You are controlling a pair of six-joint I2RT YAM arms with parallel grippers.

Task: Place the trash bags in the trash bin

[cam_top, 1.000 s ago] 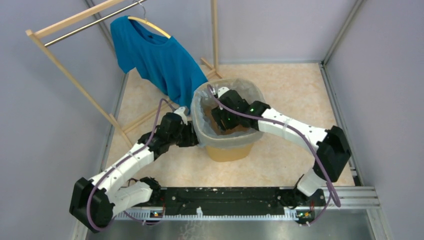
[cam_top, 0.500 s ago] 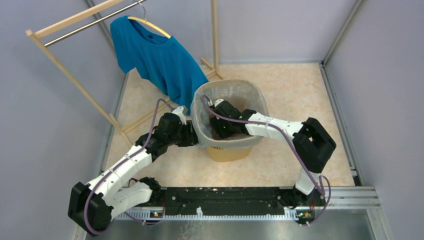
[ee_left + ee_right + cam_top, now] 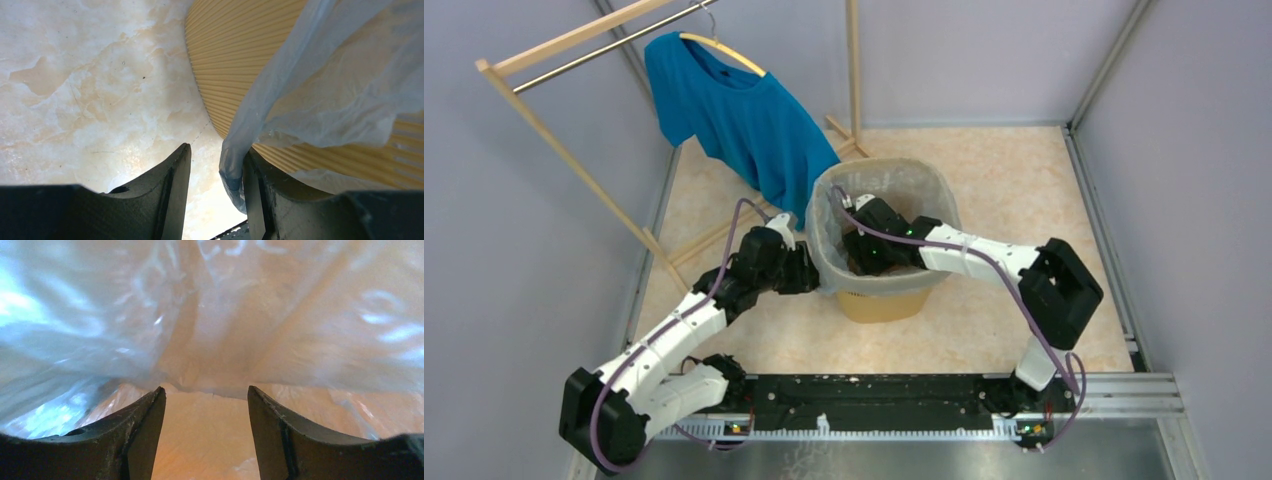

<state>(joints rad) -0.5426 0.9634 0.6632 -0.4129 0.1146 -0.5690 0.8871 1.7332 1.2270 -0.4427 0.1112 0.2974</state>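
Where bag (image 3: pixel 821 243) lines bin (image 3: pixel 879 306) — white print (image 3: pixel 876 182), unreadable

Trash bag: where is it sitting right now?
In the top view the trash bag lines the trash bin at centre, its edge folded over the rim; a flap hangs down the bin's left outer wall beside the left gripper.

I'm working in a robotics lab test cell, not a real home. Plain grey panel walls (image 3: pixel 524 300) in metal framing box in a marble-print tabletop (image 3: pixel 1014 180), and a black mounting rail (image 3: pixel 874 390) runs along 6 o'clock. The props look staged: a wooden clothes rack (image 3: pixel 564 40) with a teal T-shirt (image 3: pixel 744 120) at 11 o'clock, and a yellow trash bin (image 3: pixel 879 305) at centre.
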